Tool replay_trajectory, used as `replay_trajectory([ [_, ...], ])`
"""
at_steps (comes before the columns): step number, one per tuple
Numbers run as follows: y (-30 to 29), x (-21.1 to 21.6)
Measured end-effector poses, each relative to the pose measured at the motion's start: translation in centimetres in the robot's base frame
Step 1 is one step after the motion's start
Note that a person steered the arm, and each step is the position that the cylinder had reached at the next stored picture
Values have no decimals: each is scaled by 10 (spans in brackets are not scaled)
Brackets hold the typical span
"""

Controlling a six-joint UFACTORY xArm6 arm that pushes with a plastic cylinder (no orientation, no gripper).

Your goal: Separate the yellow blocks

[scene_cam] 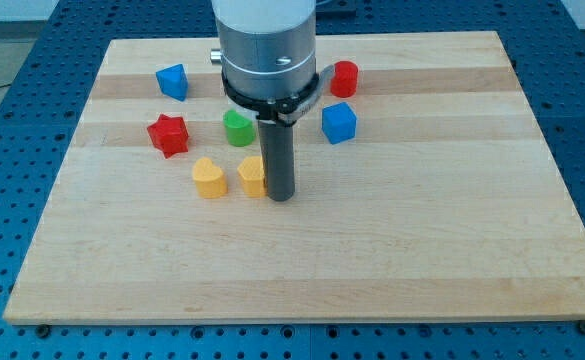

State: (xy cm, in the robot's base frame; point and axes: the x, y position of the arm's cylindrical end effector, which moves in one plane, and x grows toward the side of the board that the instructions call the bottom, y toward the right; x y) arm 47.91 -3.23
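Two yellow blocks lie near the board's middle, close together. The yellow heart-shaped block (pixel 209 177) is on the view's left. The other yellow block (pixel 251 176) is to its right, partly hidden by my rod. My tip (pixel 281 196) rests on the board against that block's right side. A small gap separates the two yellow blocks.
A green block (pixel 237 128) sits just above the yellow pair. A red star block (pixel 168 134) and a blue block (pixel 173 81) lie to the upper left. A blue cube (pixel 339 122) and a red cylinder (pixel 345 77) lie to the upper right. The wooden board (pixel 422 230) rests on a blue perforated table.
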Motion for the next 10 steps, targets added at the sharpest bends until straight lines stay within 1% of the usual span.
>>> replay_trajectory([
  [2, -19, -19],
  [3, -22, 40],
  [4, -94, 61],
  [5, -120, 20],
  [6, -124, -2],
  [10, -124, -63],
])
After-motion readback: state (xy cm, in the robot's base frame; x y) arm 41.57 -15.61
